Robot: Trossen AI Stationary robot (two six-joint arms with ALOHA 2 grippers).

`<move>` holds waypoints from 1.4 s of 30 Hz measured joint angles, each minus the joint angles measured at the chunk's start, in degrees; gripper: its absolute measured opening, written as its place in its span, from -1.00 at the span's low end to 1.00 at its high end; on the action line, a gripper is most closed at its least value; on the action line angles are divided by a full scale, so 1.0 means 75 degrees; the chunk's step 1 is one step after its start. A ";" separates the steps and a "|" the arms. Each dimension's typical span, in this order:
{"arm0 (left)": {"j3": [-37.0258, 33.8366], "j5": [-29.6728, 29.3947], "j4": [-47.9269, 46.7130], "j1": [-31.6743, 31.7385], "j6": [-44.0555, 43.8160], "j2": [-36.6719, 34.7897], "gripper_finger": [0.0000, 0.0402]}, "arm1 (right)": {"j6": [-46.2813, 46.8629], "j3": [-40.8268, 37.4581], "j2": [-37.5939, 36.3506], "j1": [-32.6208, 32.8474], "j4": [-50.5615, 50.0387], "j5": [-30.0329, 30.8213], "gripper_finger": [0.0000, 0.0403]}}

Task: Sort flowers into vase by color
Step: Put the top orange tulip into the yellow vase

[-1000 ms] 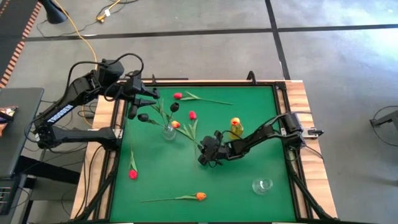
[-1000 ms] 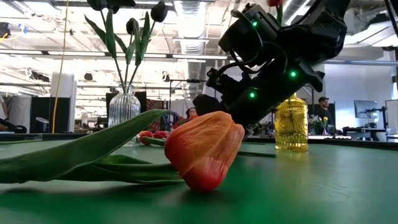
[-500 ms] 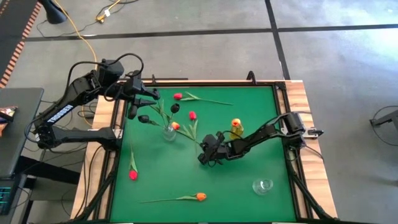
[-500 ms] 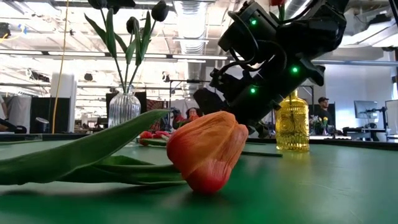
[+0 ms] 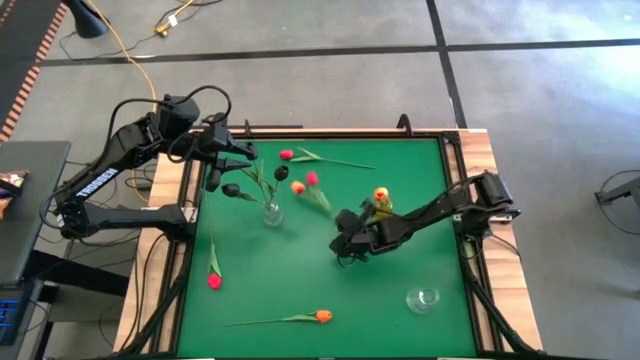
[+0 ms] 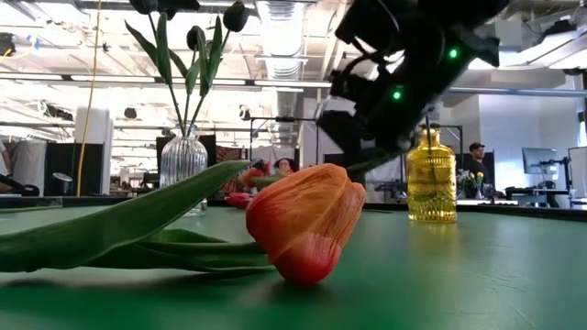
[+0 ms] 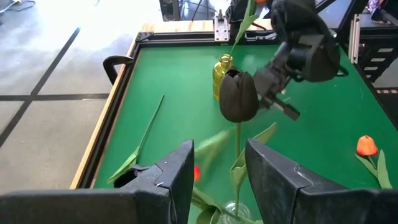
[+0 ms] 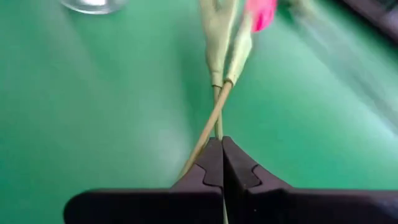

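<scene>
The green table [image 5: 260, 280] fills the middle of the high view, and my two dark arms come in over it from either side. My left arm reaches in from the upper left, and my left gripper [image 5: 243, 153] hangs above the table's upper left corner with its fingers [image 7: 176, 177] parted and nothing between them. Just below it in the frame stands the clear ribbed vase [image 5: 272, 211], with three black tulips [image 5: 281, 173] standing in it; one black head [image 7: 238, 96] sits right in front of my left wrist camera.

My right arm stretches from the right edge toward the centre. My right gripper [image 5: 347, 246] is pinched tight on two thin stems [image 8: 213, 121], and the red tulip [image 5: 312, 179] and an orange tulip [image 5: 298, 187] on those stems slant up and left of it, blurred, close to the vase. The yellow bottle [image 5: 379, 207] stands just beside my right arm, upper right of the gripper, with an orange tulip head [image 5: 380, 194] over its mouth.

A second clear glass [image 5: 422, 297] sits at the lower right. Loose flowers lie flat on the table: a red one [image 5: 286, 154] near the top edge with its stem running right, another red one [image 5: 213, 280] at the left, and an orange one [image 5: 322, 315] near the bottom edge, which looms large in the low view [image 6: 307, 220].
</scene>
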 joint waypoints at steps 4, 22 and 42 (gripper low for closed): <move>0.0000 -0.0003 0.0002 0.0000 0.0000 0.0000 -0.34 | -0.0424 0.0243 -0.0327 0.0077 -0.0696 0.0703 -0.92; 0.0000 0.0519 0.0283 -0.0003 -0.0376 -0.0003 -0.34 | -0.1541 0.1024 -0.1175 0.0221 -0.0894 0.1003 -0.92; 0.0000 0.0987 0.0664 0.0000 -0.0677 -0.0006 -0.34 | 0.2437 0.0802 -0.1221 -0.0668 -0.1611 -0.5708 -0.92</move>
